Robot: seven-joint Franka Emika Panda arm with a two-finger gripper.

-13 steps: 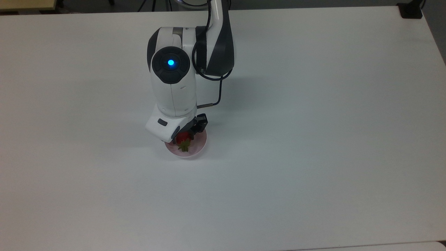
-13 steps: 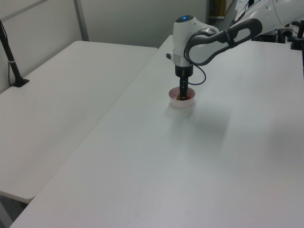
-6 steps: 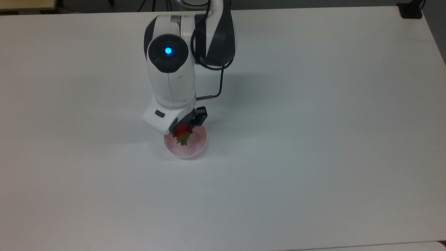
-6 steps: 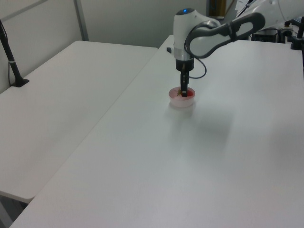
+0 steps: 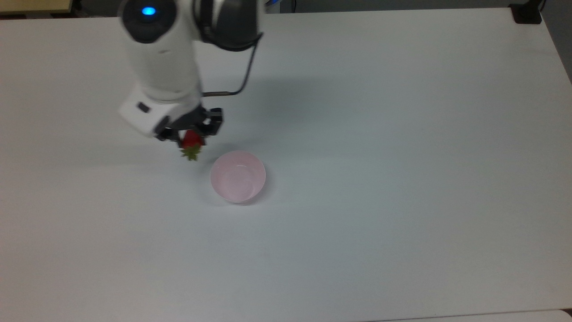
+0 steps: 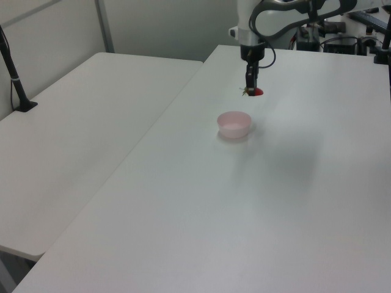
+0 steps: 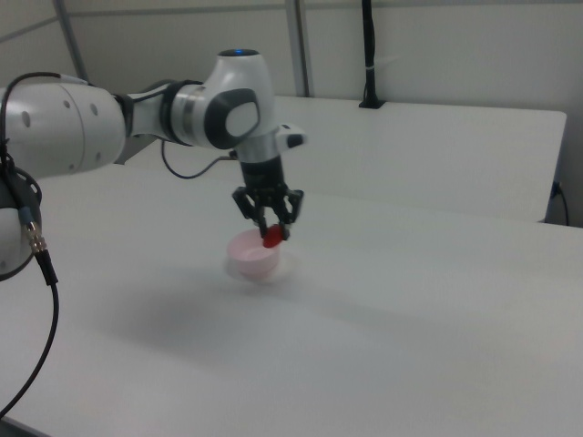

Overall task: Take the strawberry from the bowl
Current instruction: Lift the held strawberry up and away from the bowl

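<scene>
**Strawberry lifted out of the bowl**

Top view: the gripper [image 5: 191, 134] pinches the strawberry [image 5: 191, 142], now carried up and to the top view's left of the bowl [image 5: 238, 176], which it hung over half a second ago.

Left view: the fruit [image 6: 252, 91] hangs above and beyond the bowl [image 6: 234, 124].

Right view: the strawberry [image 7: 272, 237] hangs above the bowl's [image 7: 252, 254] rim. The pick looks complete.
</scene>
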